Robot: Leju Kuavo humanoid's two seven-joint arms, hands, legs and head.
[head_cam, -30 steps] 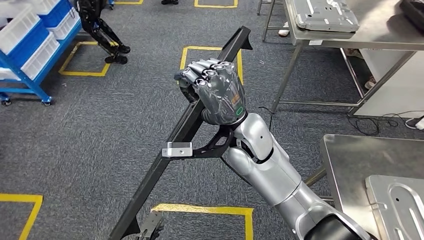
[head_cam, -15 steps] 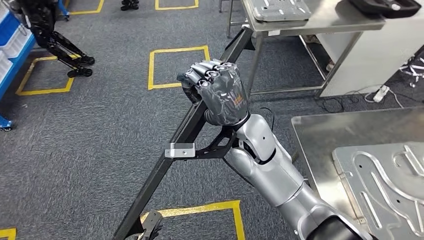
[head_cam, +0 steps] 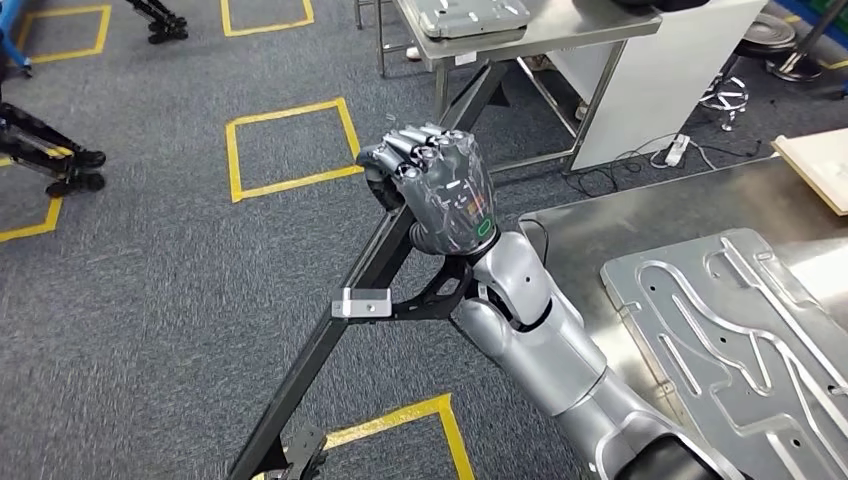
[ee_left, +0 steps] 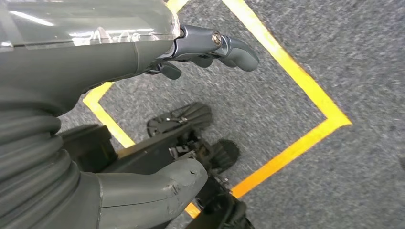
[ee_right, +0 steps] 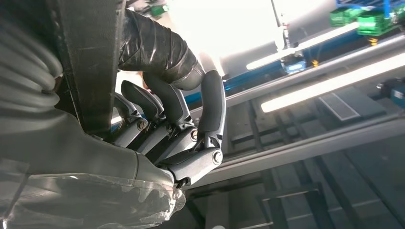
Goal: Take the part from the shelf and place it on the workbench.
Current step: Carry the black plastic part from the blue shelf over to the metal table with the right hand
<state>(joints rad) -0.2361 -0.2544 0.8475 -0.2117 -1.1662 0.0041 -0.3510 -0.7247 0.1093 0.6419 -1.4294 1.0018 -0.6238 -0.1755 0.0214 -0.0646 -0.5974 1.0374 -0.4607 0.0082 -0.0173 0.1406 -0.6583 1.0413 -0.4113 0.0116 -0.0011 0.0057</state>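
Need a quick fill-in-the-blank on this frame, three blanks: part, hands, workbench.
1. The right robot hand grips a long ____ bar.
2. The floor squares are marked in ____ tape.
3. A grey metal plate lies on the ____.
Missing words: black; yellow; workbench

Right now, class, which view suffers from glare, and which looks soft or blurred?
Right wrist view: bright ceiling light washes out the area behind the right robot hand gripping the black bar. Left wrist view: the carpet looks slightly soft. Head view: evenly lit and sharp.
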